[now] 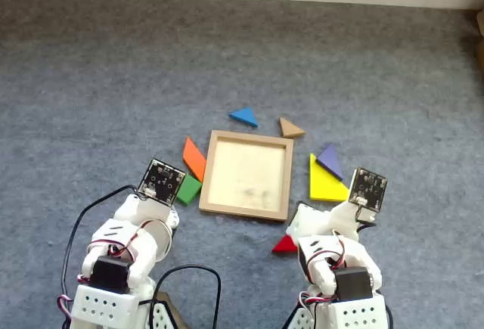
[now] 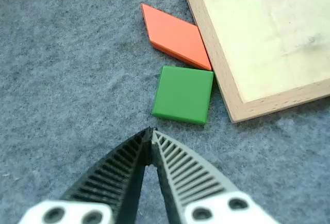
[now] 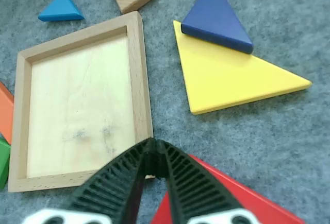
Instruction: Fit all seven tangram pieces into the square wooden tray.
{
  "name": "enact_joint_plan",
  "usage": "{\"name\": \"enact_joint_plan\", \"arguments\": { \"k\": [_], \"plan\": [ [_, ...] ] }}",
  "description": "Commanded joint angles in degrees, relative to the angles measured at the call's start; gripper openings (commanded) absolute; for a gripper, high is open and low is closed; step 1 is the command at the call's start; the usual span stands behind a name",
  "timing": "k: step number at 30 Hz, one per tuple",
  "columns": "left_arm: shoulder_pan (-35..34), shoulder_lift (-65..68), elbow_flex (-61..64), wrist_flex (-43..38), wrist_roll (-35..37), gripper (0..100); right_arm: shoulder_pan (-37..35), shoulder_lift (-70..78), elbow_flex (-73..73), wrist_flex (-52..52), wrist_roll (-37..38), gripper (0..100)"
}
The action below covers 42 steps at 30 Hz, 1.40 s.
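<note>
View from my remote station. The square wooden tray point(image 1: 249, 136) lies flat at the middle of the grey counter point(image 1: 113, 79), and all seven pieces lie on the counter around it, outside its rim. Left tool point(image 2: 151, 134): fingers pressed together, holding nothing, tip pointing at the green square point(image 2: 183, 94), which lies just beyond it, apart from the tip. The green square sits just beside the tray's left rim at the near-left corner, and its far corner touches the orange parallelogram point(image 2: 175, 36), which lies along the same rim farther away. Right tool point(image 3: 153, 144): fingers likewise together and holding nothing, tip at the outer edge of the tray's right rim close to the near-right corner. The red triangle point(image 3: 216, 190) lies directly beneath and to the right of this tool, partly covered by it. To the right of the tray lies the large yellow triangle point(image 3: 227, 77), with the dark blue triangle point(image 3: 216, 18) against its far edge; whether it overlaps or merely abuts I cannot tell. Beyond the tray's far rim lie the small blue triangle point(image 1: 244, 116) and the brown triangle point(image 1: 290, 127).
</note>
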Motion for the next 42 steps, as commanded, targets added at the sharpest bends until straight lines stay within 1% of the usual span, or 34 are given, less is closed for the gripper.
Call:
{"name": "enact_joint_plan", "arguments": {
  "k": [1,4,10,12,15,20,23,25,27,32,33,34,37,39,42],
  "plan": [
    [-0.1,-0.9,1.1,0.2,0.3,1,0.0,-0.7,6.0,0.1,0.6,0.5],
    [-0.1,-0.9,1.1,0.2,0.3,1,-0.8,-0.7,6.0,-0.2,0.3,0.5],
    [-0.1,-0.9,1.1,0.2,0.3,1,-8.0,-0.7,6.0,0.8,0.6,0.5],
    [-0.1,-0.9,1.1,0.2,0.3,1,-8.0,-0.7,5.4,1.7,0.6,0.5],
    [-0.1,-0.9,1.1,0.2,0.3,1,-4.7,-0.7,1.8,1.7,0.6,0.5],
    [-0.1,-0.9,1.1,0.2,0.3,1,8.8,-0.7,-6.5,1.5,0.6,0.5],
    [-0.1,-0.9,1.1,0.2,0.3,1,12.9,-0.7,-10.1,1.7,1.5,0.9],
    [-0.1,-0.9,1.1,0.2,0.3,1,13.1,-0.7,-11.1,1.4,7.2,0.9],
    [-0.1,-0.9,1.1,0.2,0.3,1,13.1,-0.7,-11.7,1.2,15.5,0.9],
    [-0.1,-0.9,1.1,0.2,0.3,1,13.4,-0.7,-13.8,1.1,41.9,0.9],
    [-0.1,-0.9,1.1,0.2,0.3,1,13.4,-0.7,-14.2,0.8,45.4,0.9],
    [-0.1,-0.9,1.1,0.2,0.3,1,13.4,-0.6,-14.5,0.7,46.9,0.9],
    [-0.1,-0.9,1.1,0.2,0.3,1,13.3,-0.5,-15.3,1.0,43.8,1.0],
    [-0.1,-0.9,1.1,0.2,0.3,1,13.3,0.4,-17.5,1.0,43.4,1.0],
    [-0.1,-0.9,1.1,0.2,0.3,1,13.1,7.4,-22.4,1.0,43.5,1.0]
  ]
}}
